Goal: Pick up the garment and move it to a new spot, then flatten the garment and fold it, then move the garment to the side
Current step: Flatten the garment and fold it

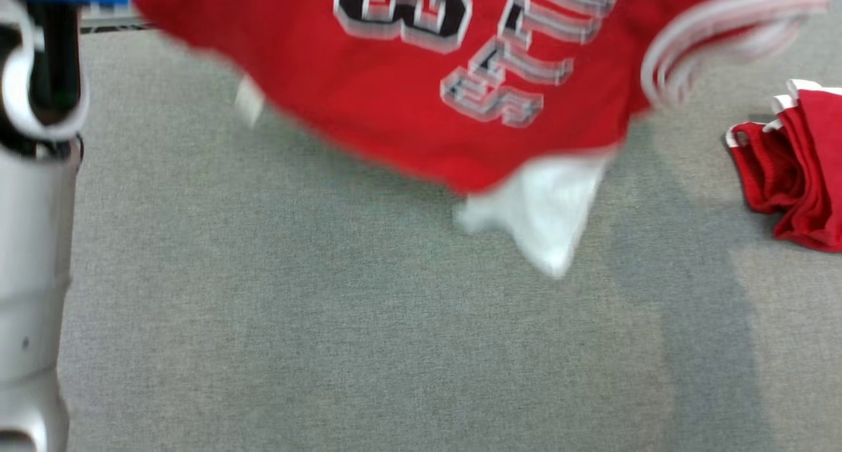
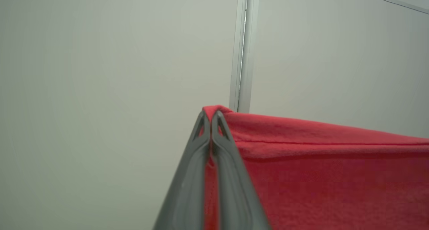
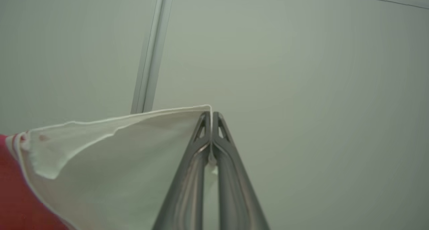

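Both left claw (image 2: 210, 115) and right claw (image 3: 211, 114) tight on garment (image 1: 368, 103).

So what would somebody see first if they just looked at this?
A big red jersey with a black number and grey letters hangs blurred in the air across the top of the head view, a white flap dangling under it. The left gripper pinches its red edge and the right gripper its white edge, both shut tight. A smaller red garment lies bunched on the grey surface at the right.
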You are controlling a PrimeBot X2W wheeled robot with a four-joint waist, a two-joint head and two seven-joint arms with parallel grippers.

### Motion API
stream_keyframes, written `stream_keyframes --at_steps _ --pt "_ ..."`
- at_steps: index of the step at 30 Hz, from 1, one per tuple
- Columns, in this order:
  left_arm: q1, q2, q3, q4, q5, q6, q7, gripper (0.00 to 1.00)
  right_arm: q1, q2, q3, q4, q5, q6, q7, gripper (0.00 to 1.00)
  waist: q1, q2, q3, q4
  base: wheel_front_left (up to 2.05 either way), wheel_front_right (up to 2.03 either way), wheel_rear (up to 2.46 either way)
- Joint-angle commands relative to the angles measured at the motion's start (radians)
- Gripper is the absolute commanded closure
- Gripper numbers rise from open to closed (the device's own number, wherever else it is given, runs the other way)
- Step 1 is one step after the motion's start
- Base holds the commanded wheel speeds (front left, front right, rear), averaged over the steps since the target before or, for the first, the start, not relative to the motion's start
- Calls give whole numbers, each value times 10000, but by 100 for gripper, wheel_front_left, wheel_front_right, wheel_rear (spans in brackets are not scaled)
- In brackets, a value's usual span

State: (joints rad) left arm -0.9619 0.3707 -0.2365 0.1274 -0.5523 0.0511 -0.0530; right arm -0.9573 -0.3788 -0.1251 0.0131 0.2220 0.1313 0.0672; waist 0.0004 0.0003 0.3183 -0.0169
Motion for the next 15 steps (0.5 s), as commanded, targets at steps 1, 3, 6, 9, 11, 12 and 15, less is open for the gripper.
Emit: stream_keyframes --at_steps 1,3,6,9,11,12,15 --pt "-586 -134 30 745 -109 -166 -220 100 -742 34 143 586 20 -8 -183 100 -4 -3 98 82 0 0 0" --pt "-1310 -360 32 1927 -206 -366 -465 100 -1565 97 379 1526 -79 -9 -416 100 -4 -3 99 90 0 0 0" --pt "-2027 -616 39 3673 -385 -646 -633 100 -2385 304 857 2849 -166 -8 -716 100 -4 -3 63 58 0 0 0" --pt "-2213 -915 -62 5399 -601 -894 -574 100 -2603 646 1374 4144 -130 -8 -938 100 -4 -3 51 -16 0 0 0" --pt "-2172 -1108 -120 6462 -748 -1057 -566 100 -2435 920 1574 4978 -26 -8 -1151 100 -4 -3 76 -60 0 0 0" --pt "-2102 -1193 -143 6909 -794 -1139 -613 100 -2255 1071 1710 5363 39 -8 -1250 100 -4 -3 109 -92 0 0 0" --pt "-1691 -1506 -161 8278 -1045 -1337 -655 100 -1641 1476 2127 6559 232 -6 -1613 100 -4 -3 208 -186 0 0 0"
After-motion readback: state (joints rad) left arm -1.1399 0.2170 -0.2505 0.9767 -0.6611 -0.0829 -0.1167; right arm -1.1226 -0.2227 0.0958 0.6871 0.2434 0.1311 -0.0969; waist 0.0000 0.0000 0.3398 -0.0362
